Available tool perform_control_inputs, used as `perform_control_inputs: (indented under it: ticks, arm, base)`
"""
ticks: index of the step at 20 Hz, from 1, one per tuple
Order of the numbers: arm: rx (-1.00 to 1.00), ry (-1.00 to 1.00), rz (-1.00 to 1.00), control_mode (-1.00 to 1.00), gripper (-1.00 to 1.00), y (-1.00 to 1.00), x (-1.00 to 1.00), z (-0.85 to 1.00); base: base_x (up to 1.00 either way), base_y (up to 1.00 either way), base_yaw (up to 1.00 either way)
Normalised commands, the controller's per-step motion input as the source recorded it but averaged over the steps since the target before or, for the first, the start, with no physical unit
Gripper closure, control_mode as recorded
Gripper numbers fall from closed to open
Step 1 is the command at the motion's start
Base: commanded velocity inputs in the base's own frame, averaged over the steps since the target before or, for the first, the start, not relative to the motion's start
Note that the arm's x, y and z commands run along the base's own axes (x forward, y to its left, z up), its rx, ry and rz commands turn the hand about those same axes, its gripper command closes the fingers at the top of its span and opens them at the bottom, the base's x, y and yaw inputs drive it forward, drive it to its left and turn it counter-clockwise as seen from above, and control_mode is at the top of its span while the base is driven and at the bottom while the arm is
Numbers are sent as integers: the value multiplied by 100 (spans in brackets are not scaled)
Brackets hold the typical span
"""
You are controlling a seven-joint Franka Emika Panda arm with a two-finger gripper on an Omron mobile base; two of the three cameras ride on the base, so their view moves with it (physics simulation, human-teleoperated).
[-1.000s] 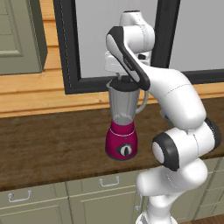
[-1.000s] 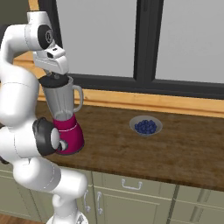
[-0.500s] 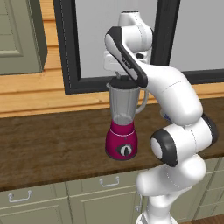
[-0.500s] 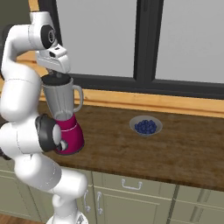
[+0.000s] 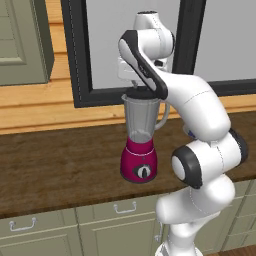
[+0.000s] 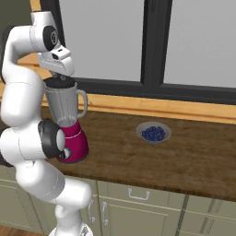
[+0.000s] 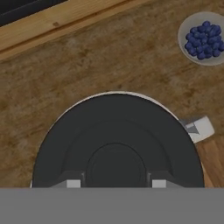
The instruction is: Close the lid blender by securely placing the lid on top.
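This is a kitchen. A blender point(image 5: 141, 140) and a bowl of blueberries point(image 6: 154, 133) sit on a brown wooden counter point(image 6: 184, 156), with green cupboards point(image 5: 65, 232) underneath and a window point(image 6: 110, 39) behind.

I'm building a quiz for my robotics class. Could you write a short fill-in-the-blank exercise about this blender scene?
1. The lid on the jar's mouth is coloured ____.
2. The base of the blender is coloured ____.
3. The bowl on the counter holds ____.
4. The gripper straddles the lid's centre ____.

Missing words: black; magenta; blueberries; knob
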Motion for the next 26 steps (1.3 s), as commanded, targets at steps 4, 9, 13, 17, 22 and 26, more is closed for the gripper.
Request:
perform_control_inputs:
  ticks: [4, 9, 13, 17, 22, 26]
  arm:
    - [0, -6, 0, -100, 100, 0, 0, -1]
    - [0, -8, 0, -100, 100, 0, 0, -13]
    - [0, -8, 0, -100, 100, 0, 0, -16]
    - [0, -8, 0, -100, 100, 0, 0, -18]
    - [0, -5, 0, -100, 100, 0, 0, -24]
    - [-2, -2, 0, -100, 100, 0, 0, -44]
  base:
    - [0, 0, 0]
    - [0, 0, 0]
    - [0, 0, 0]
    - [0, 0, 0]
    - [0, 0, 0]
    - [0, 0, 0]
